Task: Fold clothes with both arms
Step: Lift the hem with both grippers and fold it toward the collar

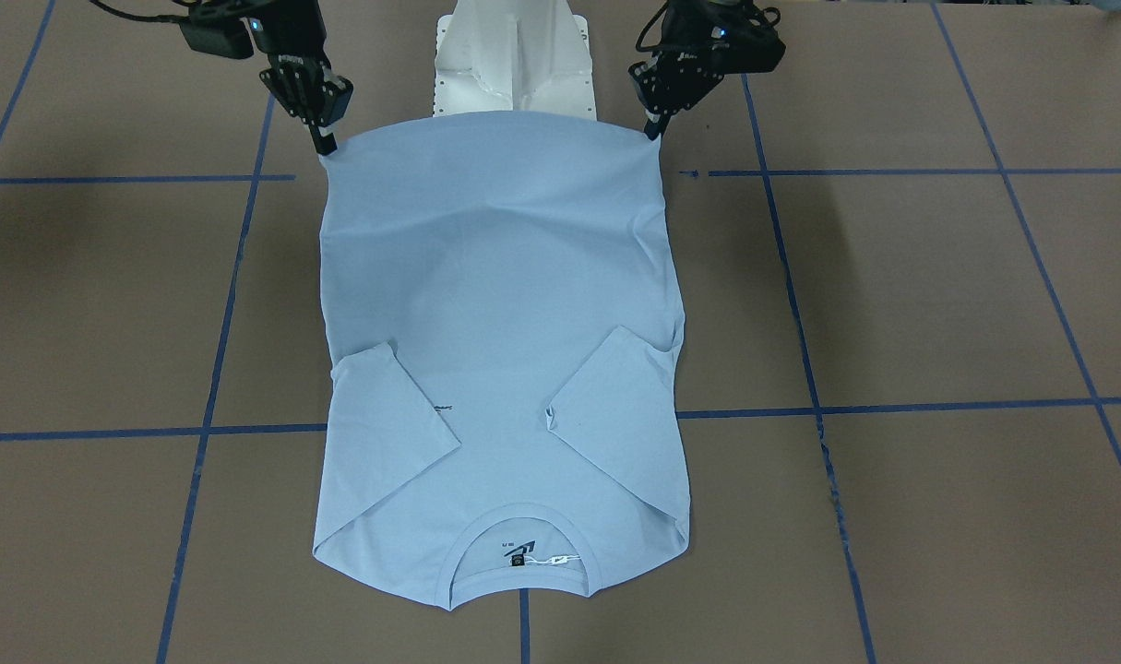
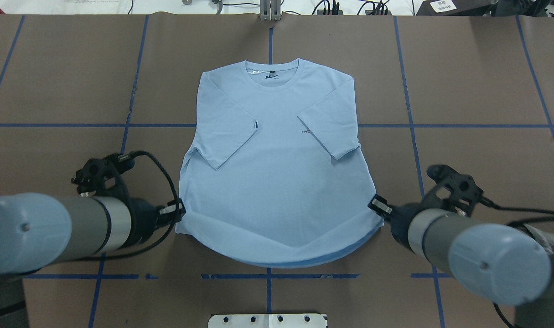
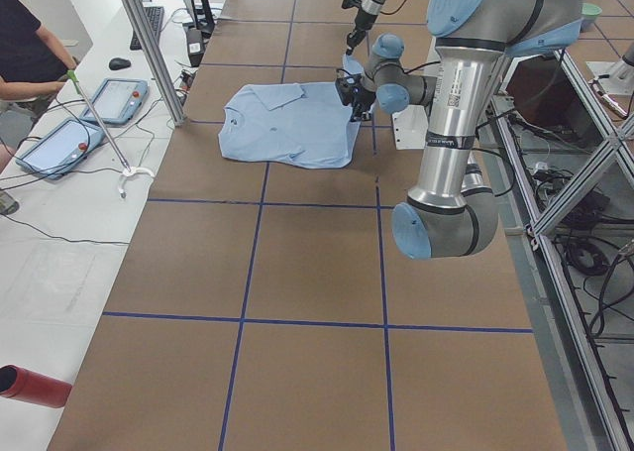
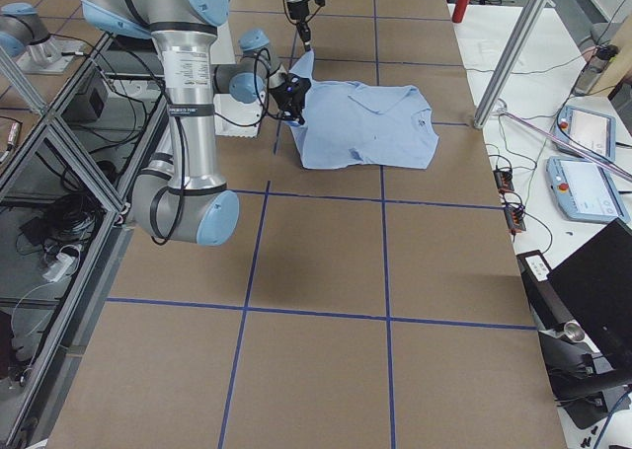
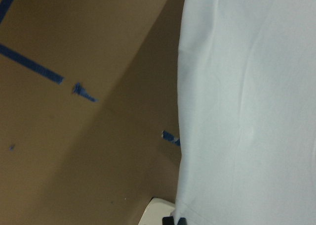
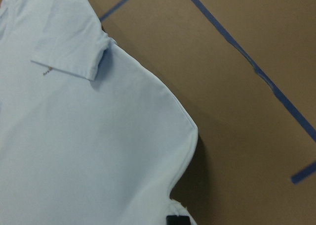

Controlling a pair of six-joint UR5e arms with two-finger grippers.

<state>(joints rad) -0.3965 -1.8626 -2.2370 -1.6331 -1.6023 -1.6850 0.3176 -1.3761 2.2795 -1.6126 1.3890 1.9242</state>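
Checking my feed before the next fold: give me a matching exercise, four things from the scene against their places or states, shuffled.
Things:
1. black left gripper
2. black right gripper
3. ribbed round collar
4. two short sleeves

Places or states:
a. folded inward over the chest
b. pinching the light blue T-shirt's hem corner, overhead view's right
c. farthest from the robot
d. pinching the hem corner, overhead view's left

Pairs: 1-d, 2-b, 3-c, 4-a.

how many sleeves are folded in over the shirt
2: the left-side sleeve and the right-side sleeve, each folded inward over the front of the T-shirt. Neither is hidden.
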